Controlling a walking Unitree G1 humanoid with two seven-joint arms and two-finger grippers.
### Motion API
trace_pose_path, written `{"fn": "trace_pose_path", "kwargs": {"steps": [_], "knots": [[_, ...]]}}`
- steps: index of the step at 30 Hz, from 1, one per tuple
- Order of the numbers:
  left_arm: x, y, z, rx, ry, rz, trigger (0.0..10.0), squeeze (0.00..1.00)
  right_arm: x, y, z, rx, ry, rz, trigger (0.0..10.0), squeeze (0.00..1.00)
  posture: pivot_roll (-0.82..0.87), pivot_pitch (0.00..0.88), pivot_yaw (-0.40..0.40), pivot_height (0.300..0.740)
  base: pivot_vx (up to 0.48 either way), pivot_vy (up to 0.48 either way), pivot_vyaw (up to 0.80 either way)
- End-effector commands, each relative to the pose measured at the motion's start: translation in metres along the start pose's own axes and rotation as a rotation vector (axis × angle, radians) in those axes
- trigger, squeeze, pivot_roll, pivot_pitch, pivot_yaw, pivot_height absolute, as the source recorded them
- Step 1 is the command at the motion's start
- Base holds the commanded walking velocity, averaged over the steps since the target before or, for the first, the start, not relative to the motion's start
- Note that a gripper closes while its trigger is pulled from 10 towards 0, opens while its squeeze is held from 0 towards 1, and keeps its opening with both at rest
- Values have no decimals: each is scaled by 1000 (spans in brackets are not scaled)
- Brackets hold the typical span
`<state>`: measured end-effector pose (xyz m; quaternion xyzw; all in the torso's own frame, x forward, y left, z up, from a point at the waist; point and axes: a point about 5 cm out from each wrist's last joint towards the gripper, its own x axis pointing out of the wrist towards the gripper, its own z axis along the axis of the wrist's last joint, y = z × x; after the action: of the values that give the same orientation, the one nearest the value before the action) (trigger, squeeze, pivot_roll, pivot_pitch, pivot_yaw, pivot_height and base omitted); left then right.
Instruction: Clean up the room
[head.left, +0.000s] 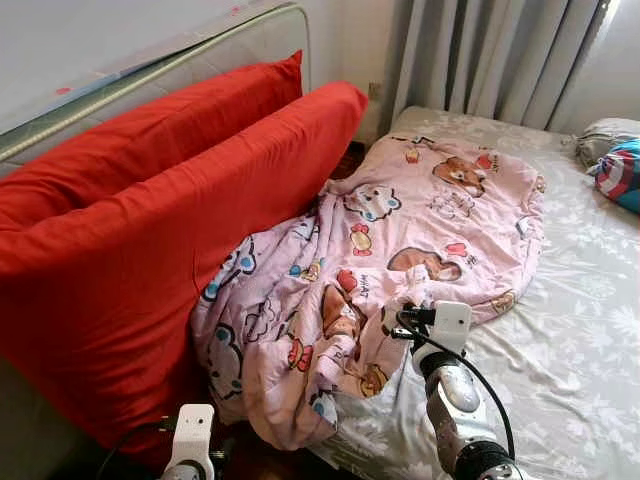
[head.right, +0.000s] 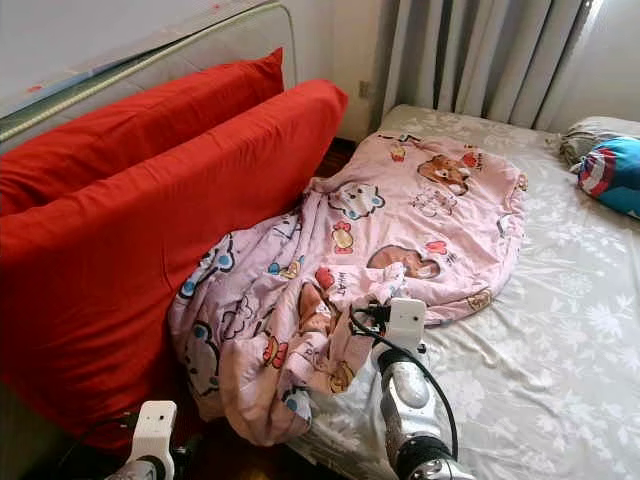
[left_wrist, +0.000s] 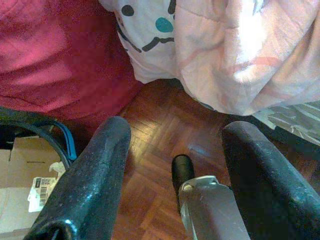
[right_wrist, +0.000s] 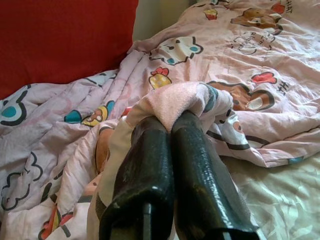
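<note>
Clearly, the right gripper (right_wrist: 172, 127) is clamped on a bunched fold of the pink cartoon quilt (head.left: 420, 230), its fingers pressed together. That quilt is spread over the bed (head.left: 580, 330), spilling off the near left edge toward the wooden floor (left_wrist: 160, 150). Two red pillows (head.left: 150, 230) are propped beside it. Low over the floor, the left gripper (left_wrist: 172, 155) is seen spread, apparently holding nothing.

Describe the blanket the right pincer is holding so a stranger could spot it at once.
On the bed with the grey floral sheet, beside two big red cushions leaning on the left, lies a crumpled pink quilted blanket. It is printed with cartoon bears and cats, and one edge spills off the bed. The right pincer is shut on a fold of it.
</note>
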<state>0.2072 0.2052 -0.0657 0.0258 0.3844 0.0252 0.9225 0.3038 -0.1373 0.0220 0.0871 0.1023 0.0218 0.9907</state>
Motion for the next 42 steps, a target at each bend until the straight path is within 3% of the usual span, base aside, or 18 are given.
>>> {"fn": "trace_pose_path", "kwargs": {"steps": [1,42], "knots": [[0,0,-1,6,10,4,10000,0,2,2,1,-10,1,7,10000,0,-65,0,20,740,0,0,0],[0,1,-2,-5,13,-3,10000,0,3,4,2,-14,10,2,10000,0,-56,0,19,740,0,0,0]]}}
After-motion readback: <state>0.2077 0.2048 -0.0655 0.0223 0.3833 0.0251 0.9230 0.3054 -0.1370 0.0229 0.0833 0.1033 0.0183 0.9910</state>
